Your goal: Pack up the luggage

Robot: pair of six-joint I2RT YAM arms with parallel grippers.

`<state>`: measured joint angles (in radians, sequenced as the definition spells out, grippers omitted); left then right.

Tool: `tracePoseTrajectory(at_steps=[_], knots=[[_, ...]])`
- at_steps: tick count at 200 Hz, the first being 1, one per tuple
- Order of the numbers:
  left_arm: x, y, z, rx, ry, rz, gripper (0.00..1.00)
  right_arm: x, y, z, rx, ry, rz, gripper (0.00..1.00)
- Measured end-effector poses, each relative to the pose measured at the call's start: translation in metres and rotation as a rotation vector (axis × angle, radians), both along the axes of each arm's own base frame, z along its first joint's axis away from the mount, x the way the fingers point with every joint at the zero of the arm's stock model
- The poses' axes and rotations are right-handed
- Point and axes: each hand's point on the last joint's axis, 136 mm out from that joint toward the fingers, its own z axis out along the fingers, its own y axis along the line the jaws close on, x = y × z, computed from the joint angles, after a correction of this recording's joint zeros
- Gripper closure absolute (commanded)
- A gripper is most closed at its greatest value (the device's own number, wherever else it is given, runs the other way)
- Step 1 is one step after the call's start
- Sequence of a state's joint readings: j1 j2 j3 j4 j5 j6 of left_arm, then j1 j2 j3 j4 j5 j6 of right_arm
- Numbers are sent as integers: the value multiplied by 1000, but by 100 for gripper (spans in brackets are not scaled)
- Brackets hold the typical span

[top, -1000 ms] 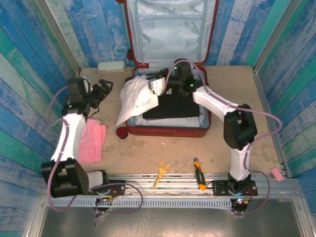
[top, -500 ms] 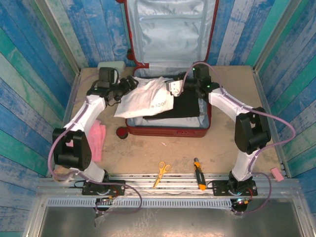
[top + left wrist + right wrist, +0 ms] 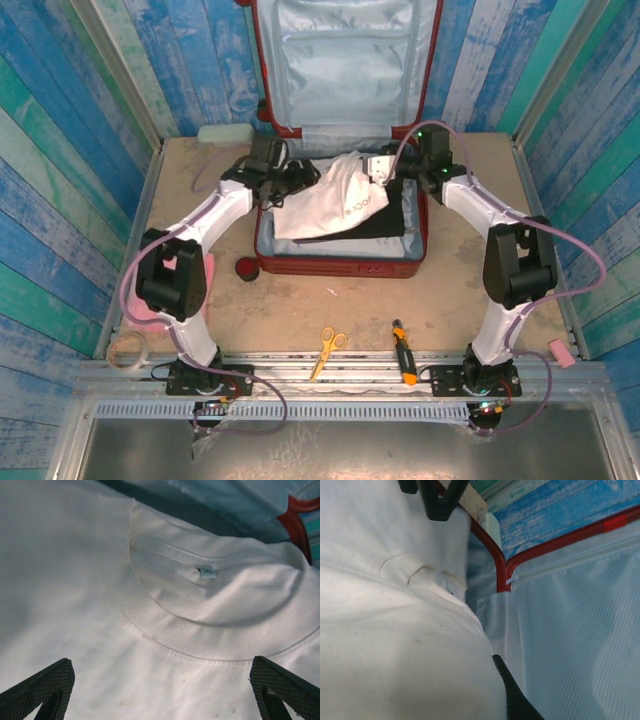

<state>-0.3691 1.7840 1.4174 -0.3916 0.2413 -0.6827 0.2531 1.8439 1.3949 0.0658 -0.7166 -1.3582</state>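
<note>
Clamped on the white T-shirt (image 3: pixel 335 200), the right hand (image 3: pixel 381 168) has drawn it over the luggage (image 3: pixel 340 264); the wide-open left hand (image 3: pixel 160 690) has arrived, likely to help.

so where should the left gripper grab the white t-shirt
Probably the white t-shirt's ribbed collar, approached from the left side of the suitcase: it is a thick stitched rim lying between the open left gripper's fingers, while the right gripper holds the far side.

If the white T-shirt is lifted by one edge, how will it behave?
Probably floppy: the white T-shirt drapes in folds over the open luggage where the right hand holds it up. Likely light: it looks like thin knit cloth. It should not roll or tip.
</note>
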Motion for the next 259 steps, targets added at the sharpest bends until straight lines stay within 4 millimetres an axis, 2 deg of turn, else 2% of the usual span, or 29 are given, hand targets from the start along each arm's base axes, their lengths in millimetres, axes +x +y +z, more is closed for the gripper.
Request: tracePoseTrajectory(at_steps=[20, 29, 36, 47, 60, 75, 81, 105, 137, 158, 179, 207, 233, 259], knots=[[0, -10, -13, 7, 28, -12, 7, 1, -9, -5, -14, 10, -9, 99], [-1, -13, -18, 12, 42, -15, 7, 0, -11, -6, -24, 10, -8, 96], [-2, -14, -22, 15, 51, -16, 7, -2, -12, -6, -33, 8, -4, 88], [-2, -14, -27, 23, 64, -15, 7, -4, -13, -5, -49, 1, -1, 66], [0, -12, -30, 37, 71, -6, 7, -3, -15, -5, -76, -24, -10, 55], [3, -9, -32, 60, 71, 3, 7, 1, -19, -6, -113, -60, -34, 32], [3, -8, -31, 68, 68, 7, 7, 3, -22, -7, -124, -74, -52, 27], [7, -4, -27, 96, 49, 14, 7, 8, -30, -13, -155, -118, -122, 22], [8, -2, -25, 125, 36, 7, 7, 31, -42, 1, -187, -195, -282, 20], [7, 2, -28, 164, 32, -8, 6, 39, -50, 4, -207, -198, -382, 20], [7, 5, -25, 200, 16, -32, 6, 37, -62, 7, -215, -177, -473, 18], [7, 3, -20, 231, -14, -81, 6, 21, -89, 21, -226, -177, -597, 17], [0, -7, -19, 267, -29, -155, 6, 21, -112, 36, -234, -195, -724, 17], [-12, -34, -11, 293, -68, -251, 6, 32, -134, 53, -177, -161, -903, 15]])
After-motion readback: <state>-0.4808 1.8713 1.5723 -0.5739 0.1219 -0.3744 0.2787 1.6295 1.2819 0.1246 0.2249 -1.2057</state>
